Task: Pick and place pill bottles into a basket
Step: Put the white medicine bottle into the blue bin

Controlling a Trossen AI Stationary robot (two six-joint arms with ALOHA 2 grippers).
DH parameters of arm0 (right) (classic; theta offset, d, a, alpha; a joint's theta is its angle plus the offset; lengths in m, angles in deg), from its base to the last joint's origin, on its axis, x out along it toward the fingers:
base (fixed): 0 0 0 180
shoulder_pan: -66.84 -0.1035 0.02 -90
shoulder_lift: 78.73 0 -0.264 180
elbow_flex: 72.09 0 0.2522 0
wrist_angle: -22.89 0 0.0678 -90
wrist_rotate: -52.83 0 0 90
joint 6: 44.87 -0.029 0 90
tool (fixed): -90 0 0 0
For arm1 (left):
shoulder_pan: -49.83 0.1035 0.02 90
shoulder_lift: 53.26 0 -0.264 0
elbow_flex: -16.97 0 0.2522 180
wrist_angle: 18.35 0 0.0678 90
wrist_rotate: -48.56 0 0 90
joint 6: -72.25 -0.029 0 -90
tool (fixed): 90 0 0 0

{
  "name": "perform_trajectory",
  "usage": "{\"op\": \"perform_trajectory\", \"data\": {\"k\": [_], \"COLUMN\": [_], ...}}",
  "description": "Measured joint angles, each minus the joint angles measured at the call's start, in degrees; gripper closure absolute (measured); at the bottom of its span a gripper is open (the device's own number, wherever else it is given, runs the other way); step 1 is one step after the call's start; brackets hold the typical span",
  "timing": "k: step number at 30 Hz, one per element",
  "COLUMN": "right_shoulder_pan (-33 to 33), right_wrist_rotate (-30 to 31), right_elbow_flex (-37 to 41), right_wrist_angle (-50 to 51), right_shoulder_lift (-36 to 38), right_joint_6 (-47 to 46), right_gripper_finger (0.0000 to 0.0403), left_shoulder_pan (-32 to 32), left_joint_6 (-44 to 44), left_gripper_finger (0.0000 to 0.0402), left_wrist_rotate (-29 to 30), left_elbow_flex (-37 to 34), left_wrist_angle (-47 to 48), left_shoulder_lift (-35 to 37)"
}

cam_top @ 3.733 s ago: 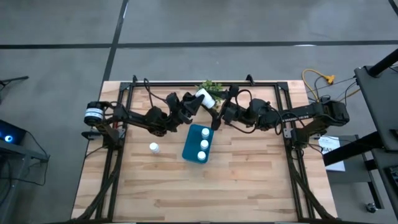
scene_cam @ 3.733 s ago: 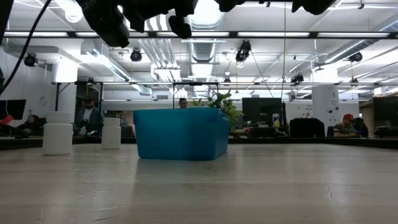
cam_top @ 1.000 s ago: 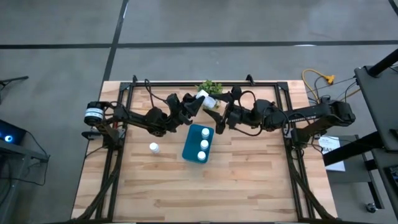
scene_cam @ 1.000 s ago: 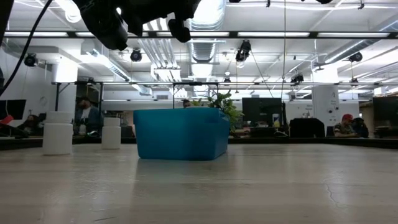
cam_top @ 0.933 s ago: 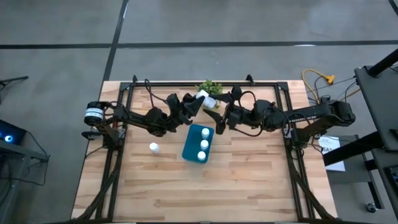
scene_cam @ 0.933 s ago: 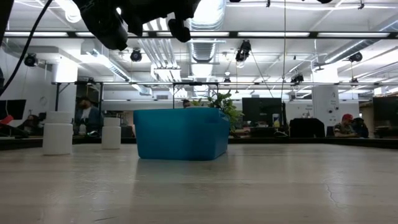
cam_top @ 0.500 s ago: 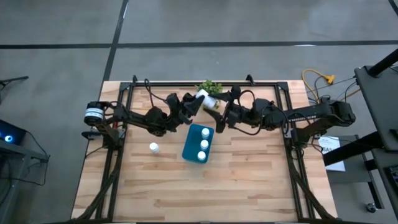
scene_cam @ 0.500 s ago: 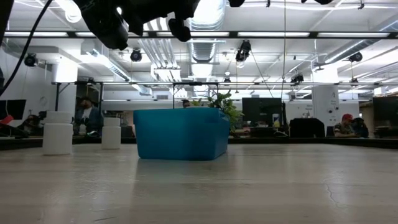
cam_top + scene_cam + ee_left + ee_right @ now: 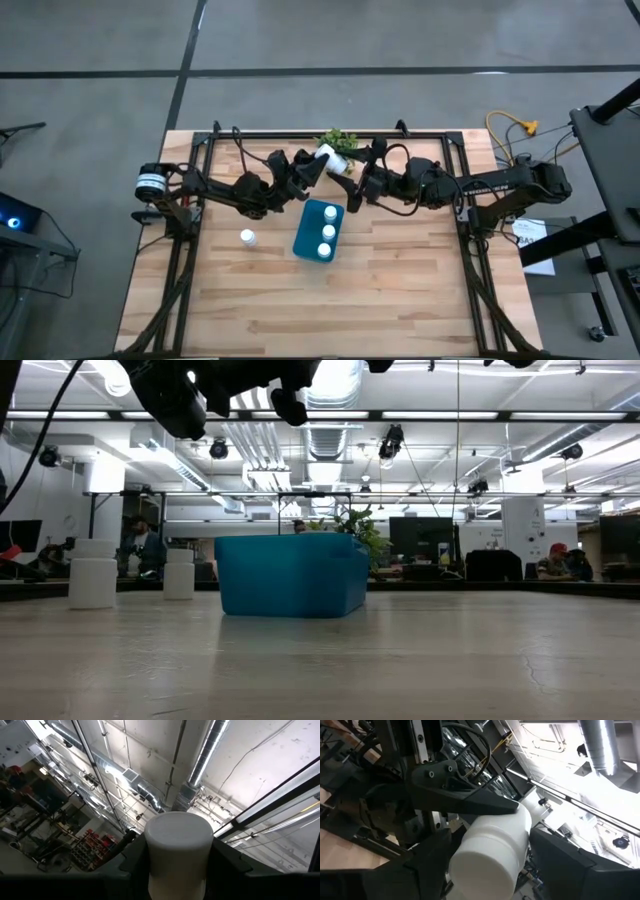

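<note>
My left gripper (image 9: 312,166) is shut on a white pill bottle (image 9: 328,155), held high over the table beside the potted plant (image 9: 338,139), just beyond the far end of the teal basket (image 9: 305,240). My right gripper (image 9: 351,182) is open. Its two fingers stand on either side of the same bottle (image 9: 492,847), and I cannot tell whether they touch it. Three bottles (image 9: 327,231) stand in the basket. Two bottles stand on the table to the basket's left. The low view shows two bottles (image 9: 93,573) standing left of the basket (image 9: 290,575). My left gripper pinches the bottle's round side (image 9: 150,865) between its two fingers (image 9: 131,857), which lie along the bottle. The bottle's free end (image 9: 177,827) sticks out past the fingertips. The bottle is lifted clear of the table and tilted toward my right gripper. One left finger (image 9: 465,802) shows on it in the right wrist view.
The black frame rails (image 9: 190,250) run along the table's left, right and far edges. The plant stands close behind both grippers. Bare wood (image 9: 400,290) lies near and to the right of the basket. People and desks show in the room beyond the table (image 9: 145,545).
</note>
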Motion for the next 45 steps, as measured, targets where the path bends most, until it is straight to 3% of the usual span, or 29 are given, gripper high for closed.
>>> {"op": "perform_trajectory", "data": {"k": [9,39,45], "right_shoulder_pan": [0.1,0.6,0.6], "right_wrist_rotate": [0.5,-0.2,-2.0], "right_elbow_flex": [0.0,-0.1,0.0], "right_wrist_angle": [0.9,1.4,1.9], "right_shoulder_lift": [0.0,0.1,0.1], "right_joint_6": [0.1,-0.3,-0.9], "right_gripper_finger": [0.0199,0.0235,0.0239], "left_shoulder_pan": [0.0,0.0,0.0], "left_joint_6": [0.0,0.0,-0.1], "left_gripper_finger": [0.0268,0.0260,0.0210], "left_wrist_rotate": [0.4,-2.0,-3.6], "left_elbow_flex": [0.0,0.2,0.1], "left_wrist_angle": [-0.1,-0.2,0.3], "left_shoulder_lift": [0.0,0.0,0.0]}}
